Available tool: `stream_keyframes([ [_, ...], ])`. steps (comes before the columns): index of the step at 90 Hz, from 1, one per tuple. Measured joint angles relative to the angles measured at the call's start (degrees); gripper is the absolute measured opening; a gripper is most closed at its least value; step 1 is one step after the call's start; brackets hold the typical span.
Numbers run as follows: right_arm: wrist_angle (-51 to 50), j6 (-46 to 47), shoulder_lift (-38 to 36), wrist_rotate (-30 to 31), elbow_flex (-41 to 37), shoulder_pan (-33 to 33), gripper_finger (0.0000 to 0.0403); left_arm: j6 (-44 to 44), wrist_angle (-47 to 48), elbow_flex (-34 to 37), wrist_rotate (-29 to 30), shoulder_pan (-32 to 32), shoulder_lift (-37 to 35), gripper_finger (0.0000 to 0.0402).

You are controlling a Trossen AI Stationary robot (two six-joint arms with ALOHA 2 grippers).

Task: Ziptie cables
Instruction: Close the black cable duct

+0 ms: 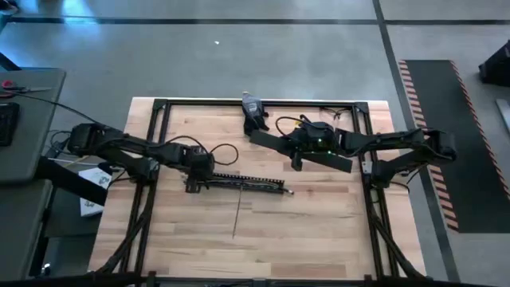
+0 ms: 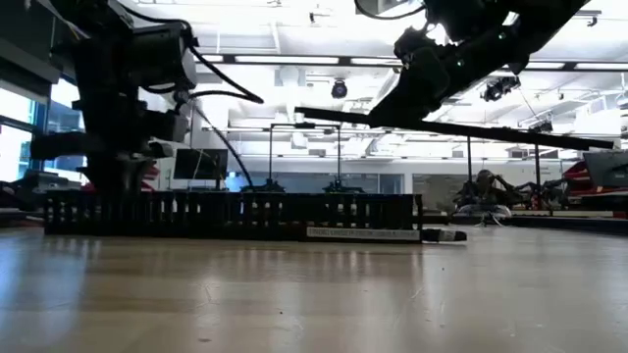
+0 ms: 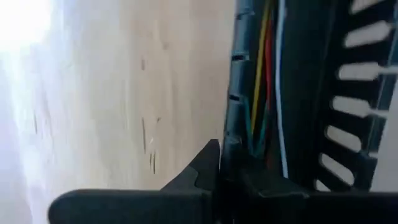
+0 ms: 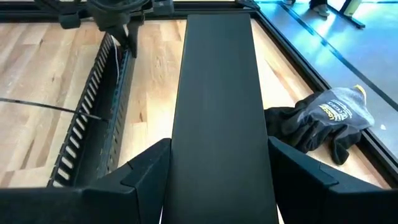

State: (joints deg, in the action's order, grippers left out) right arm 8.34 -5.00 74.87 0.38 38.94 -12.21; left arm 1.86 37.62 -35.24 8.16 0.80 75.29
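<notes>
Several thin cables (image 3: pixel 268 93) lie inside the black duct (image 1: pixel 239 184) at desk centre: light, limp, best pinched together. Left hand (image 1: pixel 196 177), at the duct's nine o'clock end, perhaps grips it; fingers unclear. Right hand (image 4: pixel 217 177) clamps the lid strip (image 4: pixel 217 93).

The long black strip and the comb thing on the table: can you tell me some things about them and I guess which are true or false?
1. The right gripper holds the flat black lid strip up in the air. True: in the low view it hangs above the table.
2. Coloured wires lie inside the black comb-edged duct. True.
3. The duct stands on end. False: it lies flat on the wooden table.
4. A glove lies on top of the duct. False: it lies near the table's edge, apart from the duct.
5. The left gripper is at the far side of the table from the duct. False: it is at one end of the duct.
</notes>
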Motion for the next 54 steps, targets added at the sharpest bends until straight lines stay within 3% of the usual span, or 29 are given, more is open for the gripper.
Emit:
stream_keyframes([
  [27, 0.0, -0.6, 0.0, 0.0, 0.0, 0.0, 0.0214, -2.3, 1.7, -7.5, -4.1, 0.0, -1.2, 0.0128],
  [40, 0.0, -1.1, 0.0, 0.0, 0.0, 0.0, 0.0214, -4.0, -10.5, -8.5, -5.7, 0.0, -1.0, 0.0155],
  [54, 0.1, -1.3, 0.0, 0.0, 0.0, 0.0, 0.0213, -2.9, -23.9, -8.5, -5.5, 0.0, 3.9, 0.0158],
])
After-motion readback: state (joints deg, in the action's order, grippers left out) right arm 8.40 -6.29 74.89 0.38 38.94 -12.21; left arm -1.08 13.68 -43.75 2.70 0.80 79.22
